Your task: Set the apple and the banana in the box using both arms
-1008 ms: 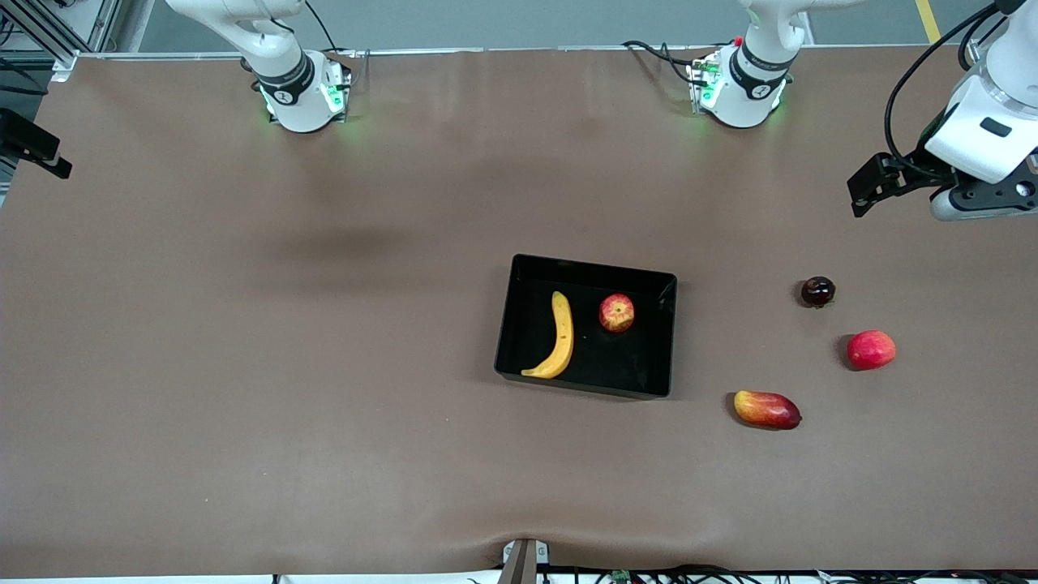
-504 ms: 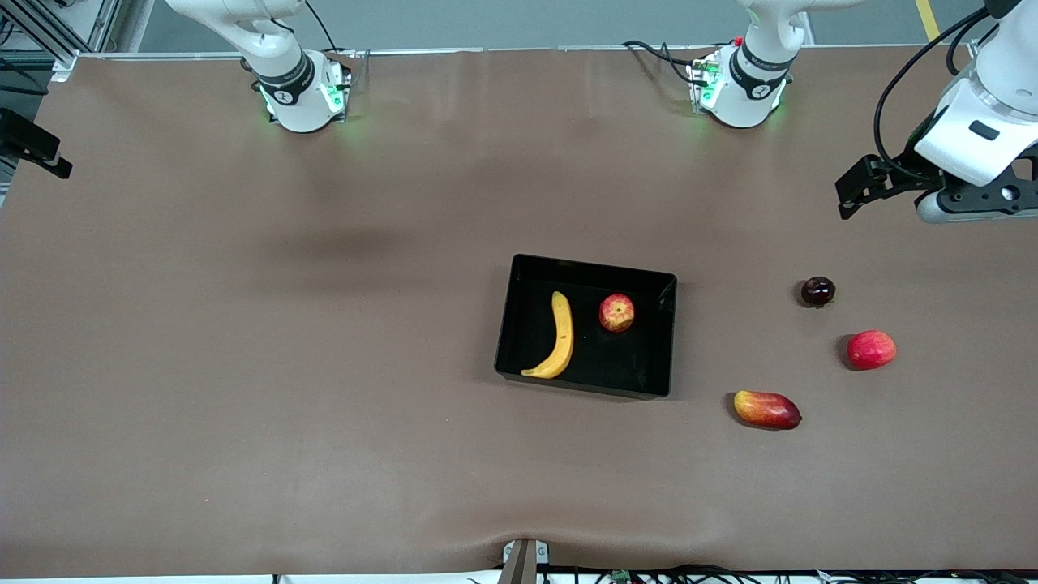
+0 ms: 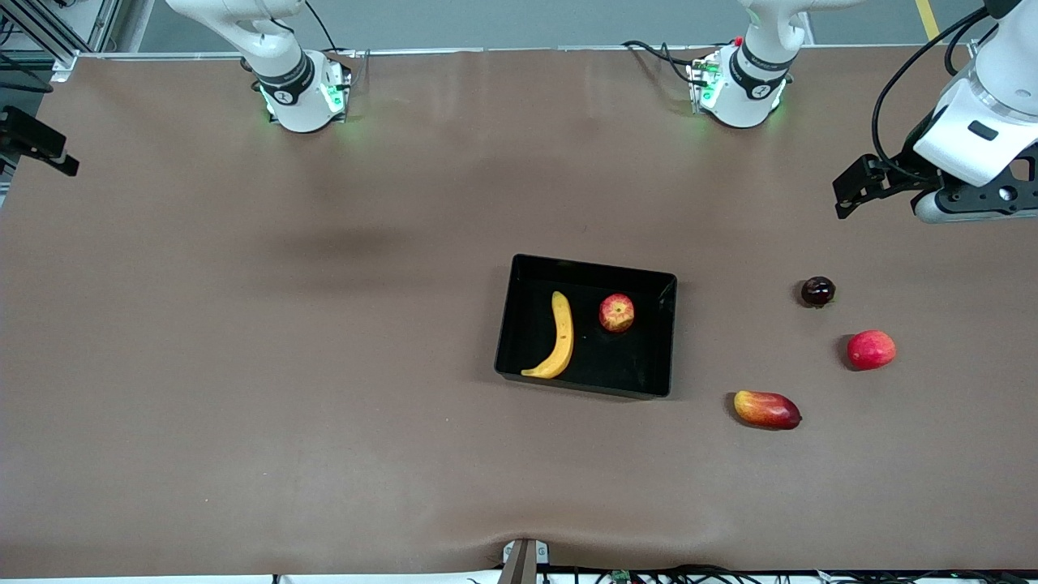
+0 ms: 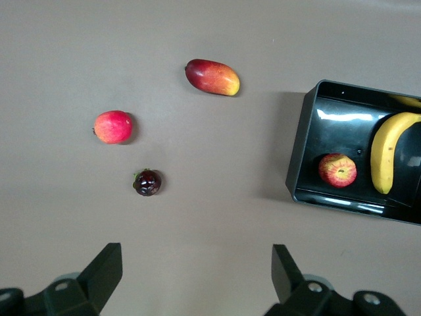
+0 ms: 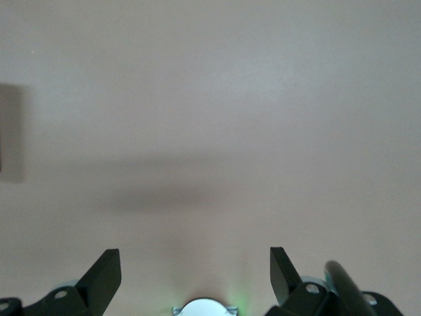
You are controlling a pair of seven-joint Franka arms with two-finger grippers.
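The black box (image 3: 666, 341) stands near the middle of the table. The yellow banana (image 3: 558, 337) and the streaked red apple (image 3: 616, 313) lie inside it, apart from each other. The left wrist view shows the box (image 4: 297, 158), the apple (image 4: 337, 170) and the banana (image 4: 388, 158). My left gripper (image 4: 195, 266) is open and empty, up over bare table at the left arm's end; its hand (image 3: 969, 174) shows at the front view's edge. My right gripper (image 5: 195, 266) is open and empty, over bare table near the right arm's base (image 5: 205, 308).
Three loose fruits lie toward the left arm's end: a small dark fruit (image 3: 817, 291), a plain pinkish-red fruit (image 3: 871, 349) and an oblong red-and-yellow fruit (image 3: 766, 409). All three show in the left wrist view (image 4: 147, 182). The arms' bases (image 3: 302, 93) stand along the table's back edge.
The left arm's hand has shifted a little toward the middle of the table. The fruits and the box have not moved.
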